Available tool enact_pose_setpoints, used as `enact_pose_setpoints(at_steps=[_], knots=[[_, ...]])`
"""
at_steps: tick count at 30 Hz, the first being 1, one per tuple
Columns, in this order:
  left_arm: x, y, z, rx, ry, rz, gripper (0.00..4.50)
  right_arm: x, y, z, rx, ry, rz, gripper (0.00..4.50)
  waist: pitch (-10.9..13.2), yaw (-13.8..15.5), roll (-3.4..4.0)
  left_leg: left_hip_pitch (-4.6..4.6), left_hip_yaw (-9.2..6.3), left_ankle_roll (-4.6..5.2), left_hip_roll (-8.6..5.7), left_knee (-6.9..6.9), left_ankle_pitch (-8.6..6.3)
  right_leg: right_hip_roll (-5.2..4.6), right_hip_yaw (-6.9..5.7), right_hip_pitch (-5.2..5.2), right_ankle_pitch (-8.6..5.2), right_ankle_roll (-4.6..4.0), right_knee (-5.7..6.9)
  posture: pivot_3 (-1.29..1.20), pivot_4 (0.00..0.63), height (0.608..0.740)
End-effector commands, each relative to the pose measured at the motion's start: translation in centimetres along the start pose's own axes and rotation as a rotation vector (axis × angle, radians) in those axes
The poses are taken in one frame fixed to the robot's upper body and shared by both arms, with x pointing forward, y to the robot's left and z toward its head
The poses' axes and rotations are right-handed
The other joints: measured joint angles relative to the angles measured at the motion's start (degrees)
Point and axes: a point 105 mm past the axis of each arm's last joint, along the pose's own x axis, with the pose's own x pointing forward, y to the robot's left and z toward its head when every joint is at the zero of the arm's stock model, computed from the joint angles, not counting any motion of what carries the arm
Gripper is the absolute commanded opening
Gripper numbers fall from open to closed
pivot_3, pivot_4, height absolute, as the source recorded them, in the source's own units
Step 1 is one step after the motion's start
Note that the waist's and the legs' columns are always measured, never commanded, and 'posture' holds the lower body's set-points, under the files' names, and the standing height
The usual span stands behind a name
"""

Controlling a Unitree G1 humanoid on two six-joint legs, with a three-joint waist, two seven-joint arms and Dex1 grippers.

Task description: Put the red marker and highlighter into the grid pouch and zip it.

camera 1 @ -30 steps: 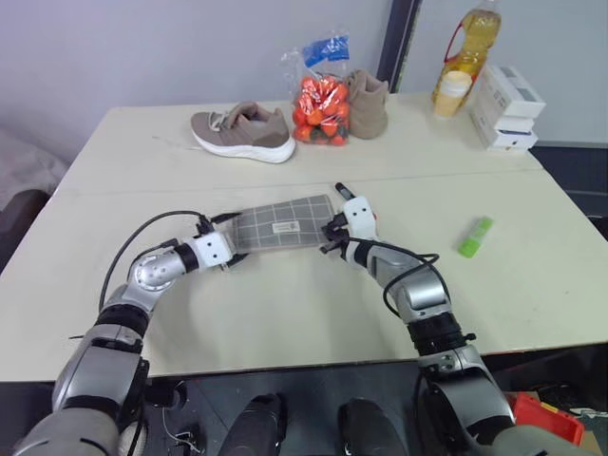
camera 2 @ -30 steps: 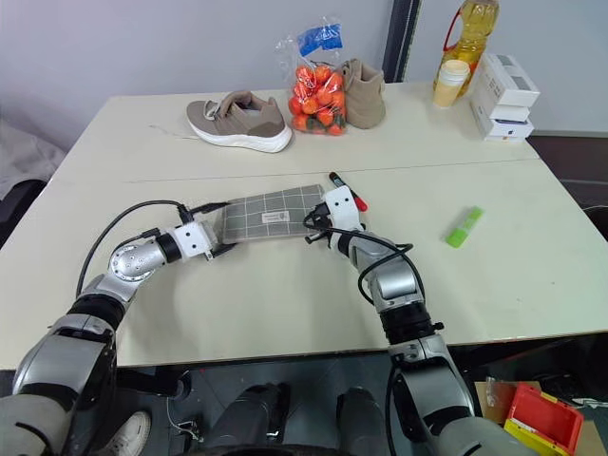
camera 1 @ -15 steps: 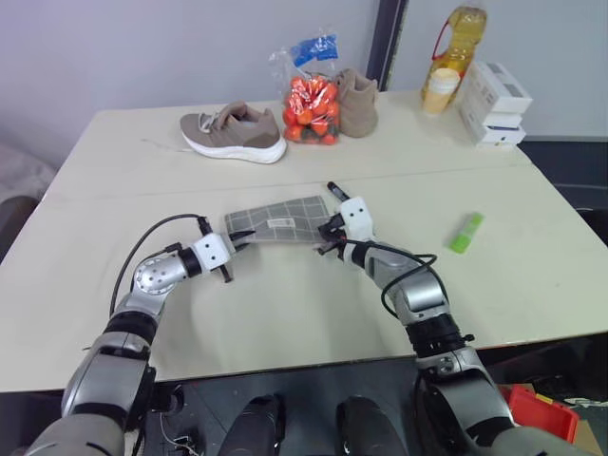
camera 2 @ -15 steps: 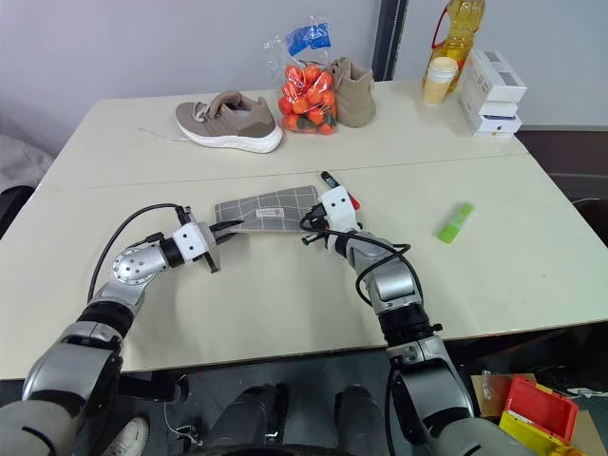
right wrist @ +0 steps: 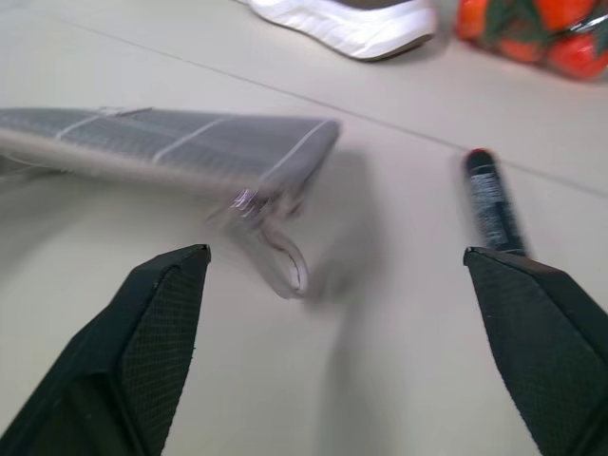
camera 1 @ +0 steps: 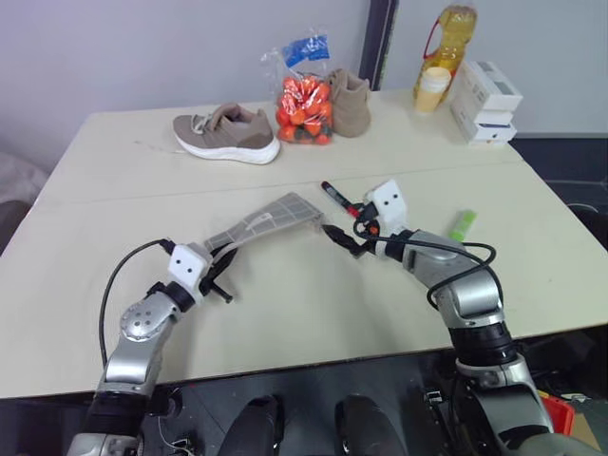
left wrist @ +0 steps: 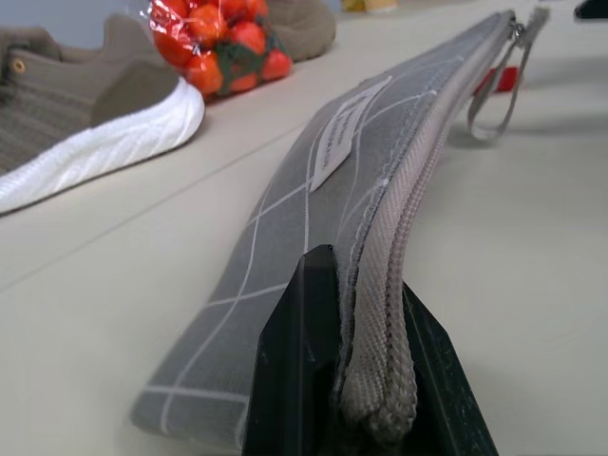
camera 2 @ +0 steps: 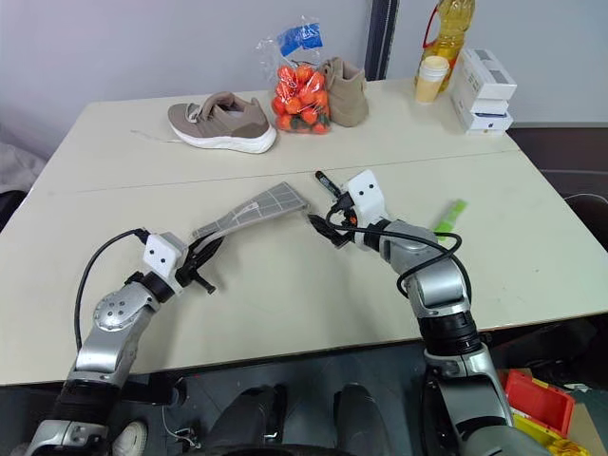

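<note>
My left gripper (left wrist: 366, 380) is clamped on the grid pouch (camera 1: 261, 221), lifting it aslant off the surface (camera 1: 285, 313); I can't see inside. My right gripper (right wrist: 356, 342) gapes empty, red marker (camera 1: 338, 199) just beyond it, highlighter (camera 1: 463, 225) farther right.

Grid pouch (right wrist: 180, 142) and its pull loop smeared by blur in the right wrist view; red marker (camera 1: 339, 199) part-hidden behind the right pincer (camera 1: 344, 239), cap end covered; highlighter (camera 2: 448, 215) partly masked by the right arm; shoe (left wrist: 85, 114) cut by the frame edge.
</note>
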Motion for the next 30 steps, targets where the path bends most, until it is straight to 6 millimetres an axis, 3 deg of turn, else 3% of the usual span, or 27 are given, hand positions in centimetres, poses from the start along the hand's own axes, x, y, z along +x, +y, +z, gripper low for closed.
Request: enact_pose_setpoints(at_steps=[1,6,9,16,20,30], knots=[[0.2,-0.5,1.2,0.017,-0.028,0.0,0.0,0.2,1.0,1.9,0.02,-0.058,0.026,4.47,0.0,0.12,0.0,0.0,0.0,0.0,0.0,0.0,0.0,0.0,0.0,0.0,0.0,0.0,-0.01,0.0,0.15,0.74],[0.4,-1.0,1.4,0.009,-0.028,-0.012,0.0,0.6,1.0,1.6,0.045,-0.045,0.007,4.47,0.0,0.56,0.0,0.0,0.02,-0.01,-0.01,-0.01,0.0,-0.01,0.0,0.0,0.0,0.0,-0.05,0.0,0.15,0.74],[0.5,-1.4,1.3,0.011,-0.024,-0.028,0.0,0.7,1.0,1.7,0.05,-0.055,-0.003,3.69,0.0,0.97,0.0,0.0,0.03,-0.01,-0.01,-0.01,0.0,0.0,0.0,0.0,0.0,0.0,-0.06,0.0,0.15,0.74],[1.1,-1.4,1.7,0.007,-0.032,-0.036,0.0,0.9,0.9,2.1,0.066,-0.064,-0.014,0.03,0.0,1.37,0.0,0.0,0.02,-0.01,-0.01,0.0,0.0,-0.01,0.0,0.01,0.0,0.0,-0.07,0.0,0.15,0.74],[1.7,-1.5,2.4,0.006,-0.04,-0.039,0.0,1.0,2.3,2.3,0.047,-0.06,0.038,0.03,0.0,1.37,0.0,0.0,0.02,-0.01,-0.01,-0.01,0.0,-0.01,-0.01,0.01,0.0,0.0,-0.07,0.0,0.15,0.74],[3.1,-3.0,3.2,-0.021,-0.059,-0.061,0.0,2.7,9.4,2.6,-0.144,-0.023,0.267,0.03,0.0,1.27,0.0,0.0,0.02,-0.02,0.0,-0.01,0.01,0.01,-0.02,0.0,0.0,0.0,-0.06,0.0,0.15,0.74]])
